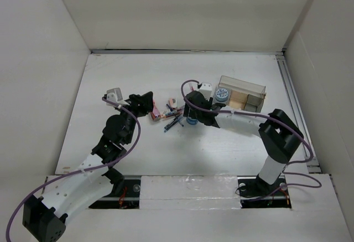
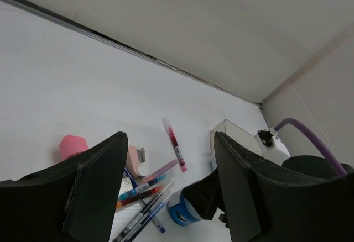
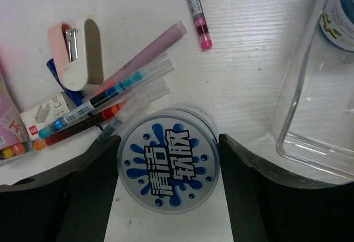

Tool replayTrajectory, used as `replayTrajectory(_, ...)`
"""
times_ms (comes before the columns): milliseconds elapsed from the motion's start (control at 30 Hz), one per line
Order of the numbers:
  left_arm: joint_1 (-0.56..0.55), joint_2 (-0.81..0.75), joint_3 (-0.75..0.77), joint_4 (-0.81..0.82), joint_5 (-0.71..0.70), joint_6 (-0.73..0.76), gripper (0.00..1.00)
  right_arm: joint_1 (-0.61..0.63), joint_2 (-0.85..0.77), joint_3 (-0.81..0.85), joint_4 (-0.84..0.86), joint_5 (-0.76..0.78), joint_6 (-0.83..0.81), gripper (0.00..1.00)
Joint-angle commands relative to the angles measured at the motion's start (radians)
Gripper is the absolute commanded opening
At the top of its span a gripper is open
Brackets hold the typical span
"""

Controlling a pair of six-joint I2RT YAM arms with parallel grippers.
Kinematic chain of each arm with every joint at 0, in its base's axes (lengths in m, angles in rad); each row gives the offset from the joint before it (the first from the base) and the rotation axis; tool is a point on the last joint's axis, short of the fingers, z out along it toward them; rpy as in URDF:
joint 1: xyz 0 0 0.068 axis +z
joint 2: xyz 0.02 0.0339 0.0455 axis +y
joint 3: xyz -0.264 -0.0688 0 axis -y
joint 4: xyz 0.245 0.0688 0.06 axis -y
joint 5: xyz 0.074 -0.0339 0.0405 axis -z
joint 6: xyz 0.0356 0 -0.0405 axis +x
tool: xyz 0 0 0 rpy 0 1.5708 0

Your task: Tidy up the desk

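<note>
Right wrist | right end effector [image 3: 168, 140] flanks tub [image 3: 168, 167], grip unclear | left end effector [image 2: 170, 137] apart

Here's the one clear read: the lid of the round tub [image 3: 168, 164] carries four bold black Chinese characters, 清洁软胶, in two slanted rows over a blue splash graphic. Beside it, a pen [image 3: 83, 111] wears a white barcode sticker, its digits too small to make out. The pink marker [image 3: 194, 4] has fine print along its barrel, unreadable. The label on the jar [image 3: 340, 15] is cut off at the frame's edge, no words legible.
</note>
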Motion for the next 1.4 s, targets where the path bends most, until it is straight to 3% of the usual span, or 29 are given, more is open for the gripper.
replayTrajectory(0, -0.005, -0.01, 0.007, 0.027, -0.01, -0.006, 0.59, 0.006, -0.11, -0.013, 0.065, 0.052, 0.021, 0.5)
replayTrajectory(133, -0.005, -0.015, -0.002, 0.036, -0.015, -0.006, 0.59, -0.012, -0.292, -0.055, 0.087, 0.115, 0.017, 0.49)
replayTrajectory(333, -0.005, -0.013, -0.005, 0.046, -0.008, -0.003, 0.59, -0.115, -0.382, -0.101, 0.076, 0.192, 0.052, 0.49)
replayTrajectory(633, -0.005, -0.012, 0.007, 0.024, -0.007, -0.007, 0.59, -0.236, -0.348, -0.11, 0.055, 0.2, 0.041, 0.49)
replayTrajectory(967, -0.005, -0.02, -0.007, 0.042, -0.005, -0.006, 0.59, -0.236, -0.294, -0.138, -0.014, 0.169, 0.07, 0.51)
replayTrajectory(1100, -0.005, -0.02, -0.002, 0.035, -0.013, -0.009, 0.59, -0.236, -0.265, -0.123, -0.017, 0.154, 0.063, 0.6)
replayTrajectory(1200, -0.005, -0.017, -0.002, 0.032, -0.016, -0.007, 0.59, -0.236, -0.251, -0.109, -0.005, 0.118, 0.054, 0.83)
replayTrajectory(1367, -0.005, -0.036, -0.012, 0.042, -0.018, -0.009, 0.59, -0.201, -0.286, -0.075, -0.004, 0.141, 0.041, 0.86)
